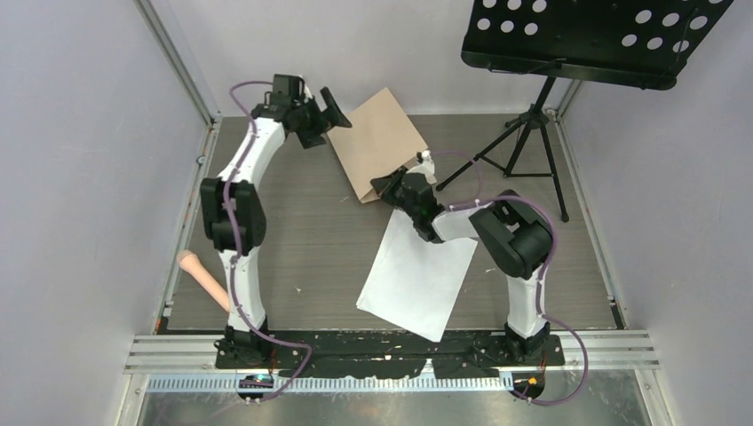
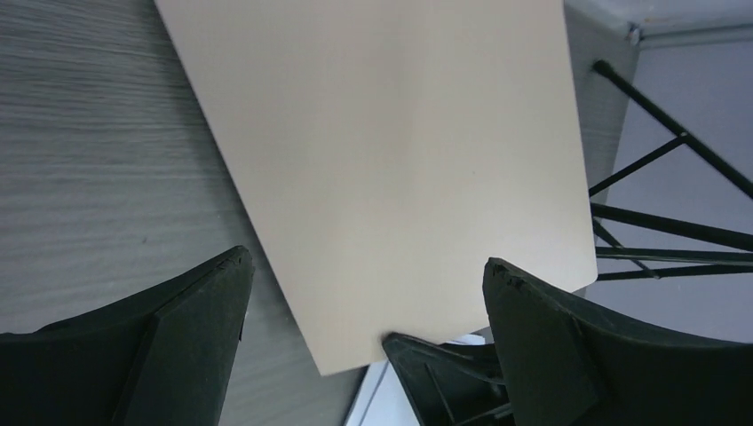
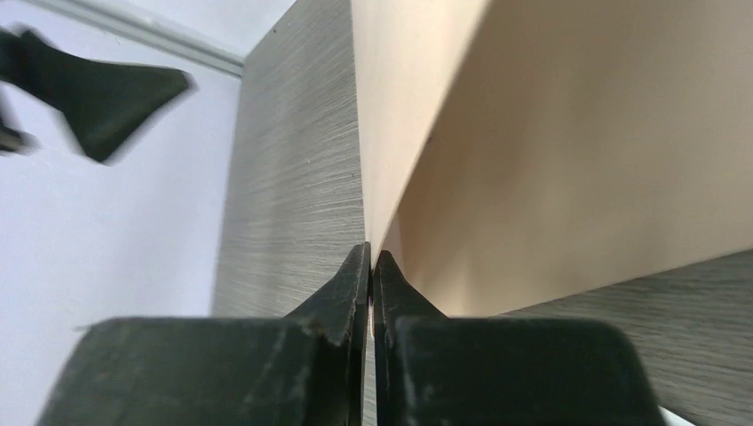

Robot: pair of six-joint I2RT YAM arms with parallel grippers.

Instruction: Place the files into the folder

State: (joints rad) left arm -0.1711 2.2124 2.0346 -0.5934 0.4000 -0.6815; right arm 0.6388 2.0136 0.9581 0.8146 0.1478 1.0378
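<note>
1. Opening the folder [image 1: 377,138] is the step I judge to be in hand. It lies at the far middle of the table [image 1: 293,240], and the files [image 1: 417,280] lie flat just beside its near corner, not yet inside.
2. My right gripper [image 3: 371,266] is pinched together on the folder's near edge. I cannot tell whether it has 1 leaf or 2.
3. My left gripper [image 2: 366,262] hovers spread wide above the folder, holding nothing.
4. Next I need to lift only the top leaf.

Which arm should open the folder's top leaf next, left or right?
Right. The right tool is shut on the folder's near edge, where the leaves are parting. The left tool hangs open above the folder, gripping nothing.
</note>
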